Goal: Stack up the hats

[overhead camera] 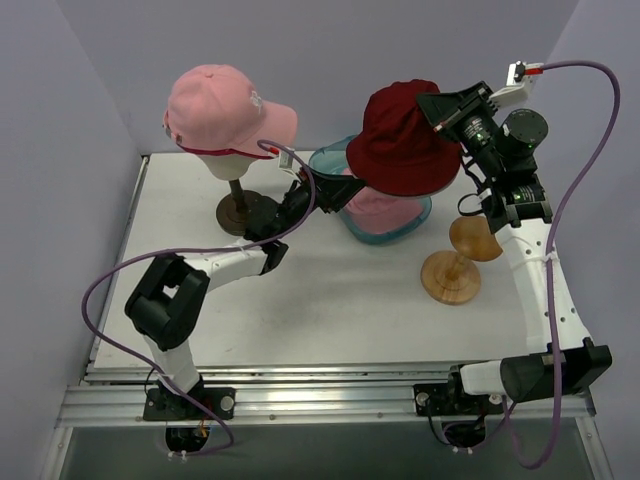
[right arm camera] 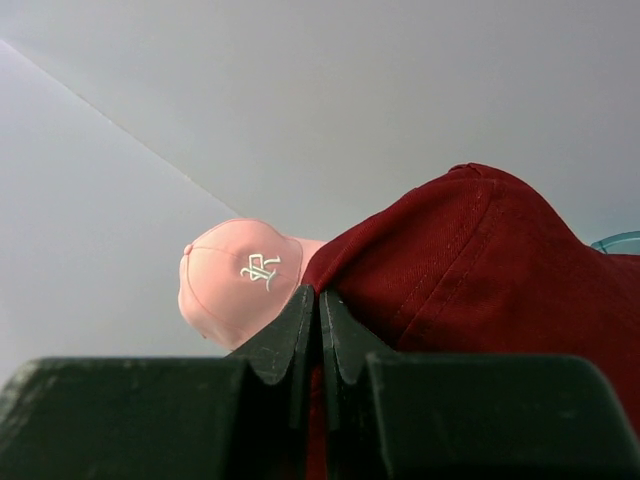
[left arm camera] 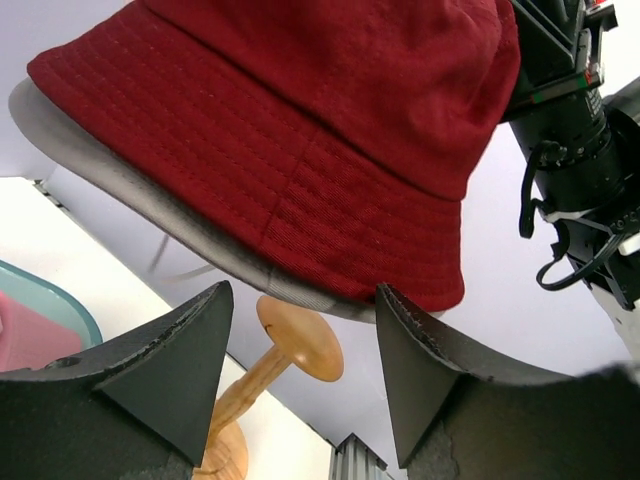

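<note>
Dark red hat (overhead camera: 405, 140) is hanging over the teal tray (overhead camera: 428, 212), pinched in the right gripper's (right arm camera: 318, 300) closed fingers.
Left gripper (left arm camera: 302, 295) is sitting just under the brim's free grey edge, fingers spread apart, gripping nothing.

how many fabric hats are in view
4. Pale pink peaked cap on the cream head form; magenta cap peeking out beneath it; dark red bucket hat pinched in the right gripper; pink hat in the teal plastic tray. More could be hidden.
</note>
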Controlling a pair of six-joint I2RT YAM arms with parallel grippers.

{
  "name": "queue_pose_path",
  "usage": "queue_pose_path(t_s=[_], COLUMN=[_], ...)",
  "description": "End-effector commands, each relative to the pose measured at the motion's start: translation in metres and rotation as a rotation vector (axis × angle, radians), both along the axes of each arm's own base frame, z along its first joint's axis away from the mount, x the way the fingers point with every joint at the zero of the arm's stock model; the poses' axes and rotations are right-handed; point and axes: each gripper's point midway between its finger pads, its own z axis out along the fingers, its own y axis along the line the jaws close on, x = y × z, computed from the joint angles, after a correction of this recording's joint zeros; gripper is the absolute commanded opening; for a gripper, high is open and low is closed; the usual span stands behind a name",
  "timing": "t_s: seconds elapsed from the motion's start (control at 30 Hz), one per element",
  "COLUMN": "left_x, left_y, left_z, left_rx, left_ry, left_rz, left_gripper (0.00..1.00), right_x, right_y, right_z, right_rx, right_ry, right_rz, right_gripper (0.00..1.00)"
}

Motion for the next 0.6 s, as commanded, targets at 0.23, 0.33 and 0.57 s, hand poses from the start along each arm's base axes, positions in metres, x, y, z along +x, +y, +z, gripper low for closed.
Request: queue_pose_path(t_s=[0.23,0.33,0.57], left_x=[-0.0025,-0.0020,-0.0022], left_y=[0.0020,0.0030,0.0047], left_z=[0.0234,0.0231,0.0274], left_rx=[-0.091,-0.096,-0.109], left_ry=[-0.077,-0.075,-0.084], left_rz=[-0.029,-0.028,-0.030], left_gripper=[0.57,0.56,0.57], right_x=[-0.0321,-0.0340,-0.0310], right_y=[0.0024,0.0030,0.0032], right_z=[0.0481,0.0494,0.0438], right_rx=[0.023,0.023,0.022], right_ry=[-0.165,-0.171,-0.161], right_rz=[0.028,0.029,0.028], right_gripper=[0.00,0.00,0.00])
